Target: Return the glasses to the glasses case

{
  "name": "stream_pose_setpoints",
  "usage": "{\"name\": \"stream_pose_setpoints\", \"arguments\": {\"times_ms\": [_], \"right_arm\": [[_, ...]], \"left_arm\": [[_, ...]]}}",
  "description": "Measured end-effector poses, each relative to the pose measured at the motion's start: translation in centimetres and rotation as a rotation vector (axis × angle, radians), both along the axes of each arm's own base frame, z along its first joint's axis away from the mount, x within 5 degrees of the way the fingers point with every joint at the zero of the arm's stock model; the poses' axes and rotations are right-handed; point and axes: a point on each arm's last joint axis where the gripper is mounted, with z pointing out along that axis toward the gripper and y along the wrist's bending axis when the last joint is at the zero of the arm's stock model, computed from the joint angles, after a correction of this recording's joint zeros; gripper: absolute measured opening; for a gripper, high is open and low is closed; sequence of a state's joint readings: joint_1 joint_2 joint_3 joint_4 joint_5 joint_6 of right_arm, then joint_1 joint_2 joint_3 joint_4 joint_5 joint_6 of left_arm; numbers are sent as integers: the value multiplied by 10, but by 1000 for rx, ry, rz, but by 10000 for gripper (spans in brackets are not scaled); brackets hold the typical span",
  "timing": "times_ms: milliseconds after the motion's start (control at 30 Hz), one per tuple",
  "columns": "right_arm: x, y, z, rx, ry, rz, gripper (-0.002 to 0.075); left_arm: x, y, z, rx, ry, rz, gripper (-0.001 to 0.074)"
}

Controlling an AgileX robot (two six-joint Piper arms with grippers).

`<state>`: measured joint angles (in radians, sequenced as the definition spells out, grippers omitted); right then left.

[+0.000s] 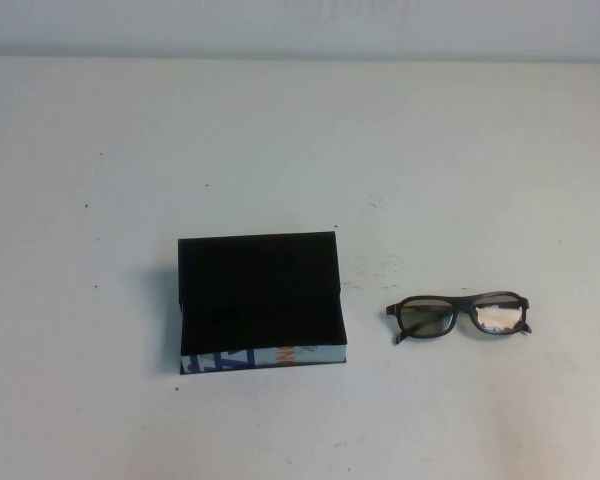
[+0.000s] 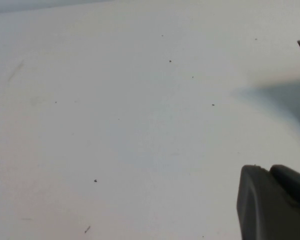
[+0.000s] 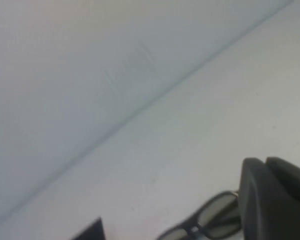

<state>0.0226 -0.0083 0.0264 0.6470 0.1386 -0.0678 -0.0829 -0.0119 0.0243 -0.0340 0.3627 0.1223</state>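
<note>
Glasses [image 1: 459, 318] sit lower right, case [image 1: 260, 300] open at center; left gripper [image 2: 275, 202] and right gripper [image 3: 275, 200] barely visible, both shut and empty.

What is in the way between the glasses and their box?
Nothing visible: only bare table lies between the glasses and the open glasses case. The right gripper is near the glasses; the left gripper is over bare table.

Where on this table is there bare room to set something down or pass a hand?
Bare table spreads left of and beyond the open glasses case, and beyond the glasses to the right. Tightest is the strip between case and glasses. Left gripper sits over bare surface; right gripper is near the glasses.
</note>
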Motion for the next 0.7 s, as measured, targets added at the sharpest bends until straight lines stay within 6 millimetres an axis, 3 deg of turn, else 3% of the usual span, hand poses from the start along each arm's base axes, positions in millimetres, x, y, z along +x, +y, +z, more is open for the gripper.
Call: {"name": "stream_pose_setpoints", "arguments": {"times_ms": [167, 300, 467, 700], "right_arm": [[0, -3, 6, 226, -42, -37, -13], [-2, 9, 14, 285, 33, 89, -13], [4, 29, 49, 138, 270, 316, -13], [39, 39, 80, -174, 622, 560, -13]], "left_arm": [[0, 0, 0, 0, 0, 0, 0], [0, 0, 0, 0, 0, 0, 0], [0, 0, 0, 0, 0, 0, 0], [0, 0, 0, 0, 0, 0, 0]]}}
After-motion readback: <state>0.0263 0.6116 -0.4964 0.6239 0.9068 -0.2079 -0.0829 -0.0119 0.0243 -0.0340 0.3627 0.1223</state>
